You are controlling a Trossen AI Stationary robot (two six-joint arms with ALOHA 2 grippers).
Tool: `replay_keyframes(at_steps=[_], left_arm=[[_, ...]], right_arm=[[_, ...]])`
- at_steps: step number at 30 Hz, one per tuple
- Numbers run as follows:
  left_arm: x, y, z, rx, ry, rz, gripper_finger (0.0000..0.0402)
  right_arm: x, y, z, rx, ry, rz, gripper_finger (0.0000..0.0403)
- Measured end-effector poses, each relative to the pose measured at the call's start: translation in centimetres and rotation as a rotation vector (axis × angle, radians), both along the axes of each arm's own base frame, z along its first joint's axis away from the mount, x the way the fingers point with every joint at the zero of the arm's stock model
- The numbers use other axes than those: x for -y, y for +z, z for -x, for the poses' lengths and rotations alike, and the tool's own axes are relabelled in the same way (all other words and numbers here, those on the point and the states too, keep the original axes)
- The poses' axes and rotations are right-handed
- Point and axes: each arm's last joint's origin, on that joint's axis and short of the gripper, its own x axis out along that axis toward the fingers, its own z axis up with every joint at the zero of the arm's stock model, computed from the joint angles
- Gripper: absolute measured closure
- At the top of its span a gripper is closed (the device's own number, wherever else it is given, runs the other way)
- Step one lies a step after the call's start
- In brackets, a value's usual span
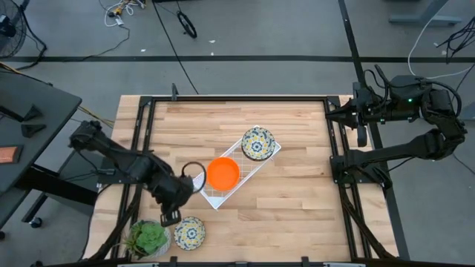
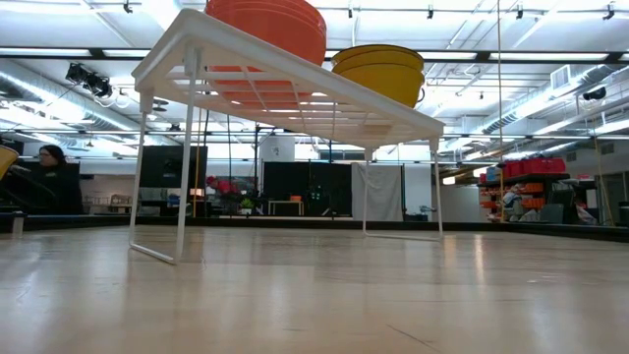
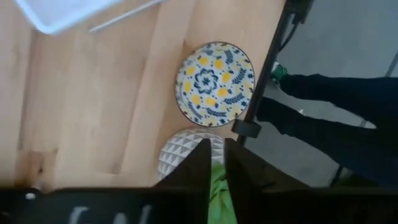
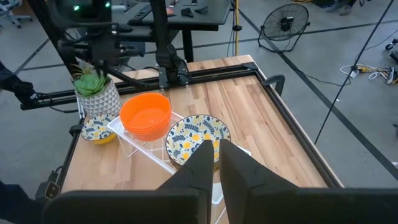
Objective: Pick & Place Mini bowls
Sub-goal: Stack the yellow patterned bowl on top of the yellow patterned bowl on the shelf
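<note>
Wooden plank table edged by a black metal frame; grey floor crossed by dark lines, with loose cables and a floor fan; dark desk beside the table; beyond, a large hall with white ceiling beams, strip lights, black curtains, red bins on shelving; a seated person at the far edge.

My bench is pale wood planks with a smooth, faintly shiny finish. The rack looks like white coated wire. The orange bowl reads as matt plastic; the floral bowls look like glazed, glossy ceramic.
</note>
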Motion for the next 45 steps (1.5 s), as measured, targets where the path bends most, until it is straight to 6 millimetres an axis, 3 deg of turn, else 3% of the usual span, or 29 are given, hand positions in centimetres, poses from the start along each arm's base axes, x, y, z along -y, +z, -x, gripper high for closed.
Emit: replay_keyframes(at_steps=[12,17,22,31,45], left_arm=[[3.9,-3.6,-1.6,-0.081,0.098,-0.128,0.0186],[5.4,-5.0,-2.0,-0.038,0.081,-0.149,0.0141],[6.3,-8.0,-1.8,-0.010,0.086,-0.100,0.0131],[5.4,-12.6,-1.0,-0.078,0.091,-0.144,0.0144],[5.0,-16.7,-0.3,-0.080,0.127,-0.084,0.0147]], right_arm=[[0.0,0.0,0.0,0.000,0.000,0.000,0.0371],[0.0,0.0,0.0,0.000,0.000,0.000,0.0371],[0.0,0.0,0.0,0.000,0.000,0.000,0.0371],[0.0,0.0,0.0,0.000,0.000,0.000,0.0371],[0.0,0.0,0.0,0.000,0.000,0.000,0.0371]])
